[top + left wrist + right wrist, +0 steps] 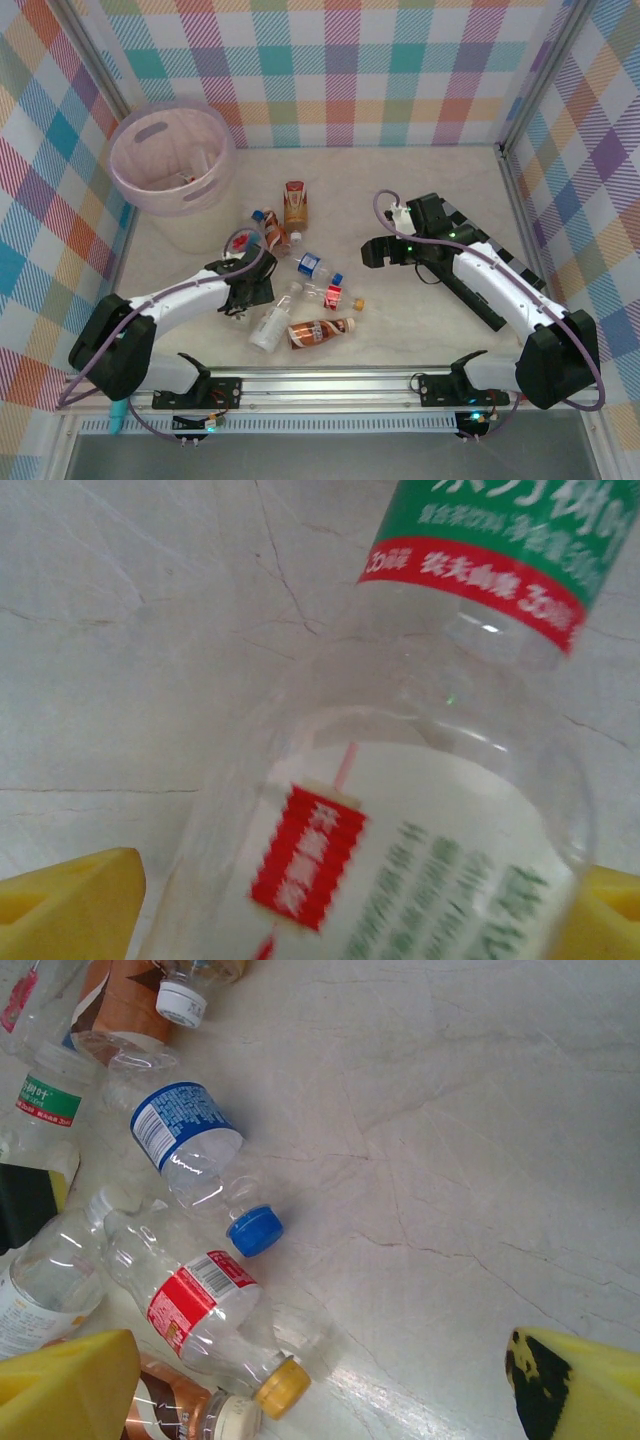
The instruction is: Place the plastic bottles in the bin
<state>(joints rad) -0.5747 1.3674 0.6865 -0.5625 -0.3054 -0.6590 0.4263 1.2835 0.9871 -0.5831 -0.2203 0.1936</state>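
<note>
The pale pink bin point(170, 160) stands at the far left with a bottle or two dimly visible inside. Several plastic bottles lie loose mid-table: a brown-labelled one point(295, 205), a blue-labelled one point(312, 267), a red-labelled one point(332, 293) and a brown one point(318, 332). My left gripper point(245, 298) is low over a clear, white-labelled bottle point(400, 860). Its yellow fingers point(70, 910) stand wide on either side of that bottle, open. A green-and-red band runs round that bottle's neck. My right gripper point(320, 1390) hangs open over bare table, right of the red-labelled bottle point(200, 1305).
Checked walls close in the table on the left, back and right. A metal rail point(330, 378) runs along the near edge. Bare tabletop point(440, 190) stretches behind the right arm, and a black board lies under the arm.
</note>
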